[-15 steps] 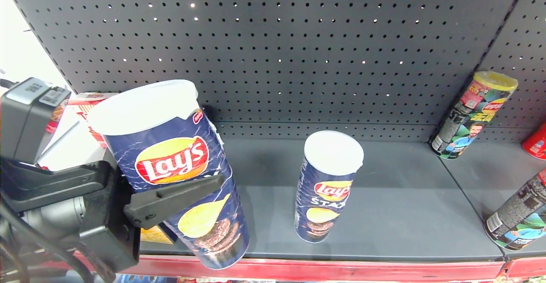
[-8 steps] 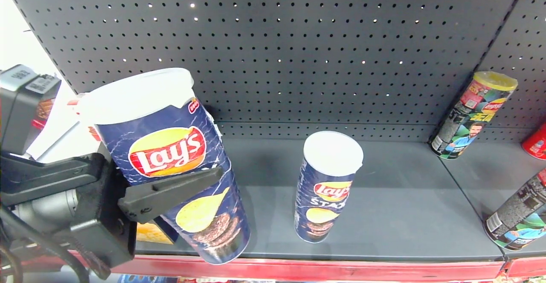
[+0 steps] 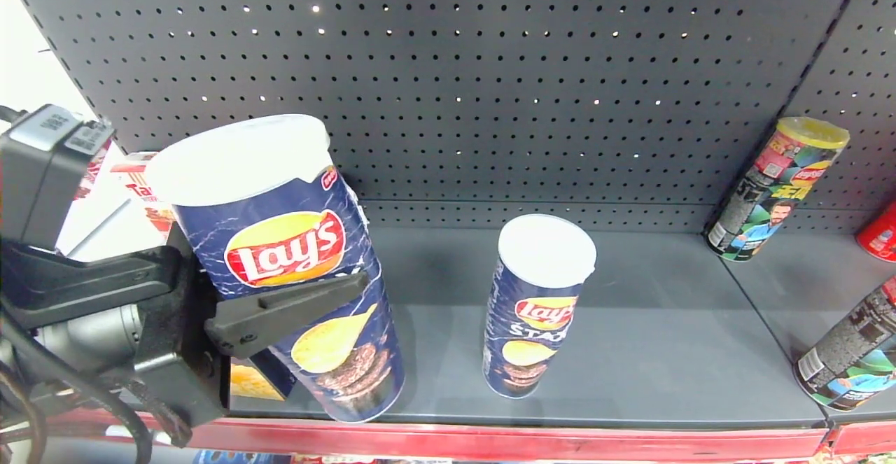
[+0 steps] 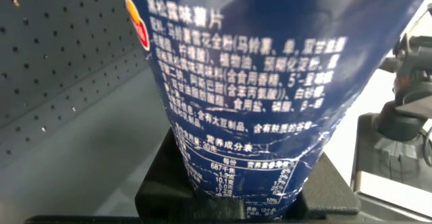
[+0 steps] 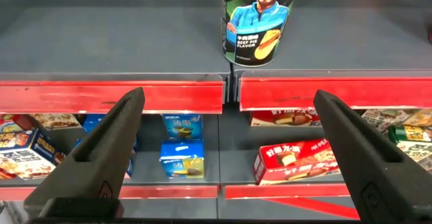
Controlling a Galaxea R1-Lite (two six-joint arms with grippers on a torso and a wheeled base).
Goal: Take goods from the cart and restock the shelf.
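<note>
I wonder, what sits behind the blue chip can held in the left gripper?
A red-and-white box and the pegboard panel; the can covers the rest of the box.

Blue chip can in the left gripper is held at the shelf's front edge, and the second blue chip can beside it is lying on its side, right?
No. The head view shows the second blue chip can standing upright on the shelf, not lying down. The rest holds: the left gripper grips the first blue chip can at the shelf's front edge.

left gripper (image 3: 334,250) clamped; right gripper (image 5: 229,100) fingers (image 5: 101,158) apart
</note>
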